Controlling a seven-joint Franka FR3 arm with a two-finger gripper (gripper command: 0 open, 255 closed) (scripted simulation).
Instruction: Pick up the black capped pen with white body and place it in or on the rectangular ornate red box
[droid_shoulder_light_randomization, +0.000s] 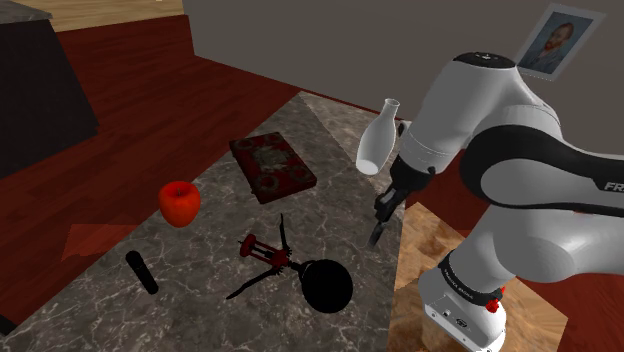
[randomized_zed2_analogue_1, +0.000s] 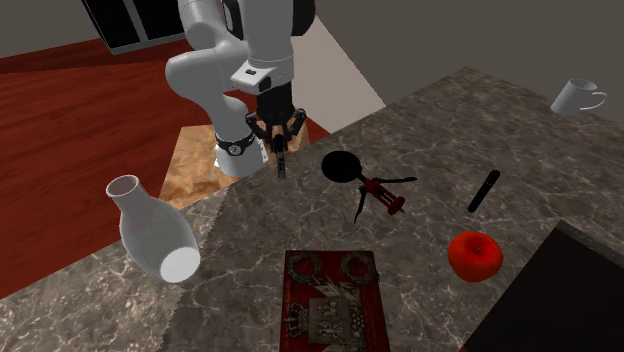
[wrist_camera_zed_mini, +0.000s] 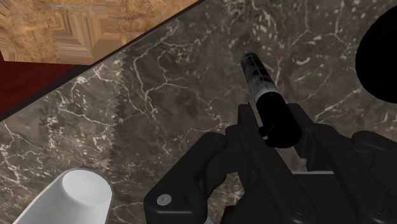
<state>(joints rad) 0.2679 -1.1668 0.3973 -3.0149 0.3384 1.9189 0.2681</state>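
My gripper (wrist_camera_zed_mini: 275, 130) is shut on the pen (wrist_camera_zed_mini: 259, 79), clasping its black cap, and the paler grey body sticks out beyond the fingers. In the shoulder view the gripper (droid_shoulder_light_randomization: 384, 210) holds the pen (droid_shoulder_light_randomization: 376, 236) pointing down over the marble table's edge nearest the stand. The second exterior view has the gripper (randomized_zed2_analogue_1: 278, 140) and pen (randomized_zed2_analogue_1: 281, 163) at that same edge. The ornate red box (droid_shoulder_light_randomization: 272, 166) lies flat and closed further along the table, also seen at the bottom as the red box (randomized_zed2_analogue_1: 330, 305), well apart from the gripper.
A white vase (droid_shoulder_light_randomization: 376, 140) (randomized_zed2_analogue_1: 152, 230) (wrist_camera_zed_mini: 73, 197) stands close beside the arm. A black round thing (droid_shoulder_light_randomization: 327, 285) (randomized_zed2_analogue_1: 340, 166), a red corkscrew (droid_shoulder_light_randomization: 265, 255), a red apple (droid_shoulder_light_randomization: 180, 202) and a black cylinder (droid_shoulder_light_randomization: 141, 271) share the table. A white mug (randomized_zed2_analogue_1: 577, 96) sits at a far corner.
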